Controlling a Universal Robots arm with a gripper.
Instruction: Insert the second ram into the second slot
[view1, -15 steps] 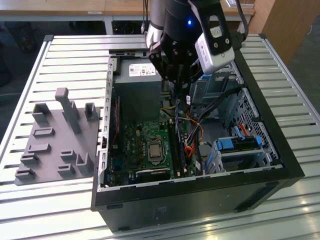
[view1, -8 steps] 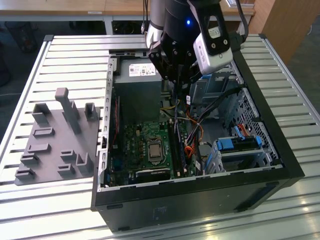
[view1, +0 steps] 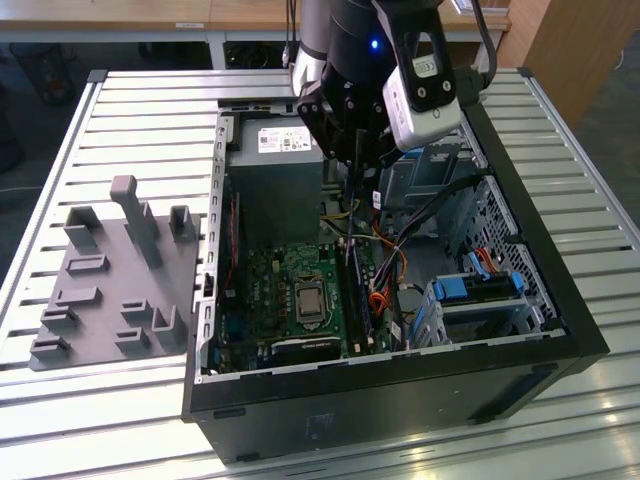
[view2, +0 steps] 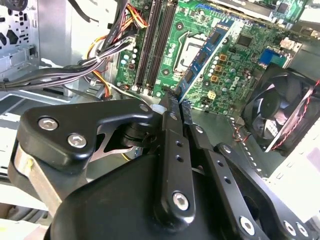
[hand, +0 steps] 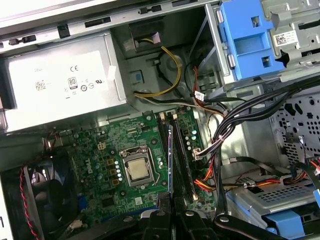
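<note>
Holding the second ram (view2: 207, 50): blue stick w/ dark chips, caught near one end, the rest reaching out past the fingertips toward the board. In the second wrist view, slanting across the green motherboard (view2: 240, 65), passing just beside the CPU socket (view2: 192, 47). In the first wrist view, seen edge-on (hand: 170, 155) as a thin blue line running along the long dark RAM slots (hand: 182, 150). Lined up w/ which slot, can't tell. Touching the board or not, can't tell either.

Clenched on the stick, i.e. gripper (view2: 178, 98) closed, black fingers (view2: 172, 150) flat against both faces. Pointing straight down over the open side of the computer case (view1: 400, 390), approx. above the board's slot area. Reaching in from above at the case's far side, wrist vertical, w/ a white camera housing (view1: 425, 90) on the side toward the exterior view's right.

Round about, inside the case:
- Grey power supply (hand: 60, 85) next to the board.
- Black fan (view2: 280, 110) at the board's edge.
- Bundle of black and coloured cables (view2: 75, 67) on the slots' other side.
- Blue drive caddy (hand: 245, 40) in the metal bay.

Outside: case lying on its side on a slatted metal table (view1: 130, 110). Grey fixture plate (view1: 110, 290) w/ upright pegs just beside the case, at the exterior view's left.
</note>
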